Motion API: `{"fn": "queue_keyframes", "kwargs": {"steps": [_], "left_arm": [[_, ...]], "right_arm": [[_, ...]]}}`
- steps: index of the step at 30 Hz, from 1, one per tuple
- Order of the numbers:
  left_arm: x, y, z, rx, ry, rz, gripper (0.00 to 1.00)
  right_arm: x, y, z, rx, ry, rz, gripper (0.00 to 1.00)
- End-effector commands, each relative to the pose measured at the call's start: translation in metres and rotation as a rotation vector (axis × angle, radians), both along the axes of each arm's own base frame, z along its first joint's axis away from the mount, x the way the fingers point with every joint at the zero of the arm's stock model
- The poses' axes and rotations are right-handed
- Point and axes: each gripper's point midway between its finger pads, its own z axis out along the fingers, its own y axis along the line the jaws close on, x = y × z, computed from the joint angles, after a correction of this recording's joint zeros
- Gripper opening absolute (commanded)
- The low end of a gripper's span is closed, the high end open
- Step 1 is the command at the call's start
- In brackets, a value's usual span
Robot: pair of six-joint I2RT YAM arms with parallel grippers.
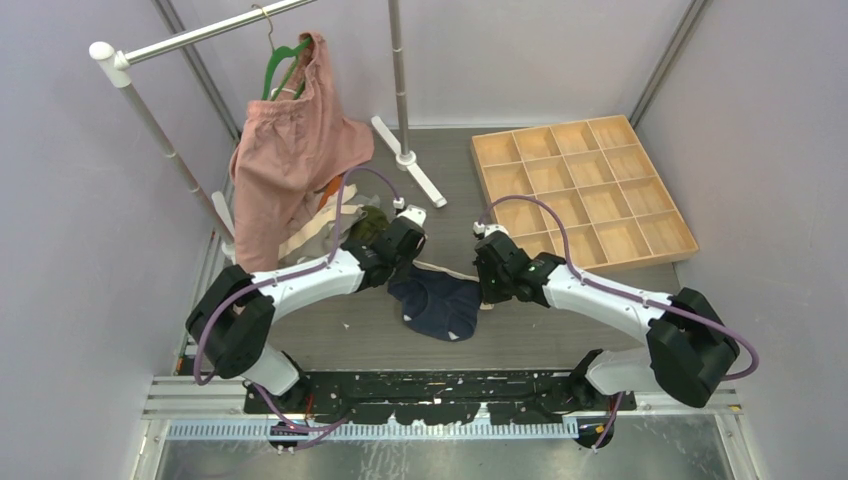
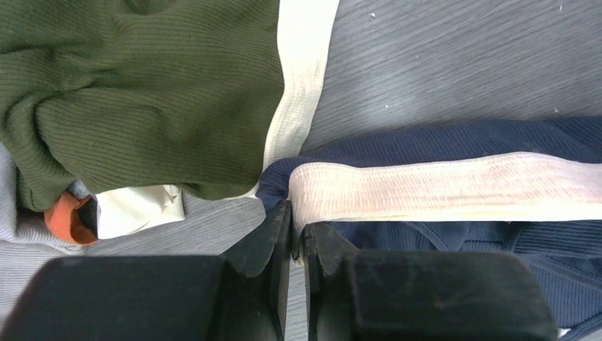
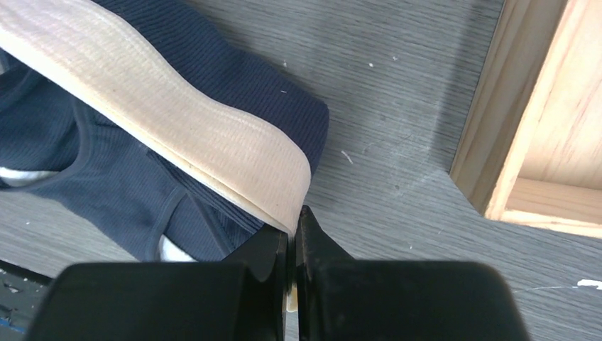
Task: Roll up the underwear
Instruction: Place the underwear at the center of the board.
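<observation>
— Navy underwear (image 1: 440,305): where is it found?
— It is laid on the grey table (image 1: 560,330), stretched between the two pincers. Its cream waistband (image 2: 440,186) is drawn into a flat strip from the left pincer (image 2: 298,222) to the right pincer (image 3: 292,222). The navy cloth is bunched on the side toward the arm bases.
— How are the pincers set?
— Both are seen nearly closed. One end of the waistband is pinched in the narrow gap of the left pincer. The other end, folded double, is clamped by the right pincer, whose fingers are pressed together on it. So the navy underwear is held at both ends.
— What is noted around the left pincer?
— Ahead of it and to its left, olive underwear (image 2: 142,92) is heaped. That pair's own cream band lies just beyond the fingertips and reaches the corner of the navy cloth. An orange scrap (image 2: 65,217) and some grey cloth (image 2: 18,238) are tucked at the near left edge of the heap. Farther beyond, a large pink garment (image 1: 290,160) is hung on a green hanger (image 1: 283,62).
— And around the right pincer?
— A wooden tray (image 3: 497,121) of square compartments is set ahead of it and to its right, apart from the underwear. Grey table surface is seen between the two.
</observation>
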Motion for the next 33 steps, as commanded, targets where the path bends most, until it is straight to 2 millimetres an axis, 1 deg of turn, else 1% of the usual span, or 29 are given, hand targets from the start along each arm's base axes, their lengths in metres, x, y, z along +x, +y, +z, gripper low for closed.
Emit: {"fn": "queue_keyframes", "kwargs": {"steps": [1, 4, 7, 9, 12, 14, 15, 16, 17, 18, 19, 20, 22, 24, 27, 29, 31, 33], "left_arm": [[0.016, 0.002, 0.001, 0.002, -0.050, 0.030, 0.15], [0.020, 0.004, -0.002, 0.006, -0.045, 0.047, 0.22], [0.022, 0.005, -0.001, -0.003, -0.050, 0.054, 0.31], [0.023, 0.007, 0.004, -0.010, -0.061, 0.062, 0.38], [0.025, 0.011, 0.019, -0.037, -0.086, 0.076, 0.46], [0.026, 0.015, 0.036, -0.068, -0.114, 0.092, 0.51], [0.026, 0.019, 0.043, -0.078, -0.128, 0.104, 0.54], [0.025, 0.022, 0.051, -0.093, -0.141, 0.113, 0.56], [0.025, 0.026, 0.058, -0.107, -0.155, 0.124, 0.57], [0.023, 0.030, 0.063, -0.121, -0.164, 0.138, 0.59], [0.021, 0.033, 0.069, -0.136, -0.175, 0.146, 0.61], [0.018, 0.037, 0.071, -0.147, -0.178, 0.153, 0.65], [0.012, 0.041, 0.075, -0.170, -0.183, 0.156, 0.68], [0.005, 0.042, 0.074, -0.196, -0.176, 0.150, 0.70], [-0.003, 0.041, 0.066, -0.233, -0.163, 0.142, 0.71], [-0.007, 0.041, 0.058, -0.240, -0.148, 0.142, 0.71], [-0.008, 0.038, 0.052, -0.248, -0.132, 0.131, 0.70], [-0.008, 0.034, 0.047, -0.256, -0.118, 0.120, 0.68]], "right_arm": [[0.012, -0.002, -0.006, -0.010, -0.018, -0.037, 0.09], [0.015, -0.002, -0.010, -0.013, -0.014, -0.045, 0.13], [0.016, -0.002, -0.011, -0.008, -0.007, -0.053, 0.24], [0.016, -0.004, -0.009, -0.003, -0.010, -0.061, 0.29], [0.016, -0.007, 0.000, 0.004, -0.031, -0.079, 0.35], [0.018, -0.011, 0.009, 0.010, -0.056, -0.095, 0.38], [0.018, -0.013, 0.016, 0.016, -0.072, -0.102, 0.42], [0.019, -0.015, 0.023, 0.025, -0.093, -0.109, 0.47], [0.019, -0.017, 0.027, 0.024, -0.104, -0.118, 0.53], [0.020, -0.020, 0.035, 0.029, -0.124, -0.127, 0.58], [0.020, -0.023, 0.038, 0.023, -0.131, -0.133, 0.61], [0.020, -0.025, 0.046, 0.030, -0.150, -0.141, 0.62], [0.021, -0.030, 0.056, 0.032, -0.173, -0.156, 0.63], [0.019, -0.029, 0.066, 0.059, -0.191, -0.157, 0.64], [0.016, -0.025, 0.077, 0.114, -0.211, -0.143, 0.64], [0.012, -0.015, 0.083, 0.165, -0.206, -0.087, 0.63], [0.002, 0.006, 0.088, 0.248, -0.183, 0.025, 0.61], [-0.011, 0.027, 0.088, 0.325, -0.125, 0.131, 0.58]]}}
